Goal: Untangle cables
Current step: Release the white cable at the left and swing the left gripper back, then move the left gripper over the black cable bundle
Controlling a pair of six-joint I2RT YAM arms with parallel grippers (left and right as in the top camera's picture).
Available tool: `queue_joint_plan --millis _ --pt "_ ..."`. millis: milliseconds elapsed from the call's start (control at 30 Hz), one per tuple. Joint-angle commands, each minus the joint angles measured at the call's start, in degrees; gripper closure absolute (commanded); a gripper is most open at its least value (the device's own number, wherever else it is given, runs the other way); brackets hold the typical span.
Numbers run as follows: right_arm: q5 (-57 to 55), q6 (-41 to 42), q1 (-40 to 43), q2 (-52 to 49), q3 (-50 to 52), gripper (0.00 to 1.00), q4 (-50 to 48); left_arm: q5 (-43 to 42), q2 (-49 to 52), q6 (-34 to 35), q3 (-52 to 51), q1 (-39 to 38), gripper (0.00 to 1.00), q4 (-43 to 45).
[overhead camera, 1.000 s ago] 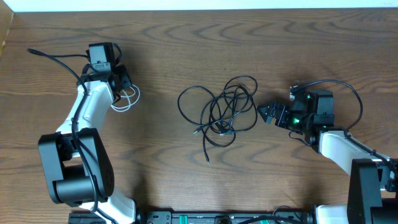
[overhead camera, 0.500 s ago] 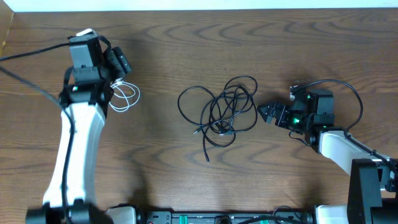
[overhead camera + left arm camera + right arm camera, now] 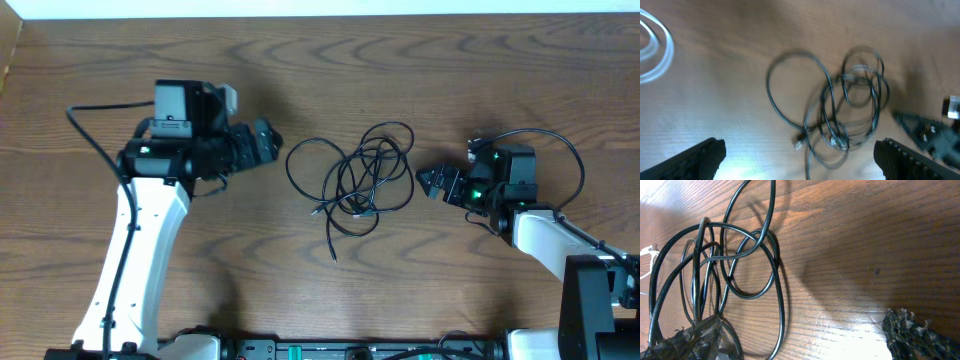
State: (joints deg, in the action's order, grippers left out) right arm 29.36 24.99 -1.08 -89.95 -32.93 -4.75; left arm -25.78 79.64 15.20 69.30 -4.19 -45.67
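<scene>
The long thin black cable (image 3: 358,205) lies tangled on the brown wooden table (image 3: 300,300), the thin white cable (image 3: 669,47) well apart. My left pincer (image 3: 262,145) and right pincer (image 3: 428,182) flank the tangle, both wide (nothing pinched). Pinching crossed strands together could tighten the knot.

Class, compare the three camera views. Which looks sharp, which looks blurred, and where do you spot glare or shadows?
Overhead: even light, faint shadows, and the black cable looks crisp. Left wrist: the whole frame is blurred, smearing the black cable and the white cable. Right wrist: a sharp close-up, with bright glare on the table and a dark shadow beside the black loops.
</scene>
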Motion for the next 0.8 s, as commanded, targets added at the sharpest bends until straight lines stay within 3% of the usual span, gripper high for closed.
queue_joint_plan --millis 0,200,467,633,767 --pt "-0.74 -0.15 -0.50 0.48 0.02 0.01 -0.09 -2.23 1.07 0.09 -0.79 -2.23 0.00 -1.75" --pt "-0.76 0.90 -0.50 0.48 0.02 0.01 -0.22 -2.05 2.89 0.11 -0.85 -6.78 0.00 -2.34" --pt "-0.76 0.90 -0.50 0.48 0.02 0.01 -0.15 -2.05 8.02 0.11 -0.85 -13.38 0.10 -1.77" --pt "-0.76 0.90 -0.50 0.48 0.02 0.01 -0.17 -1.86 11.91 0.09 -0.85 -17.05 0.27 -1.73" --pt "-0.76 0.90 -0.50 0.48 0.02 0.01 -0.17 -1.18 14.95 0.09 -0.85 -19.52 0.46 -1.38"
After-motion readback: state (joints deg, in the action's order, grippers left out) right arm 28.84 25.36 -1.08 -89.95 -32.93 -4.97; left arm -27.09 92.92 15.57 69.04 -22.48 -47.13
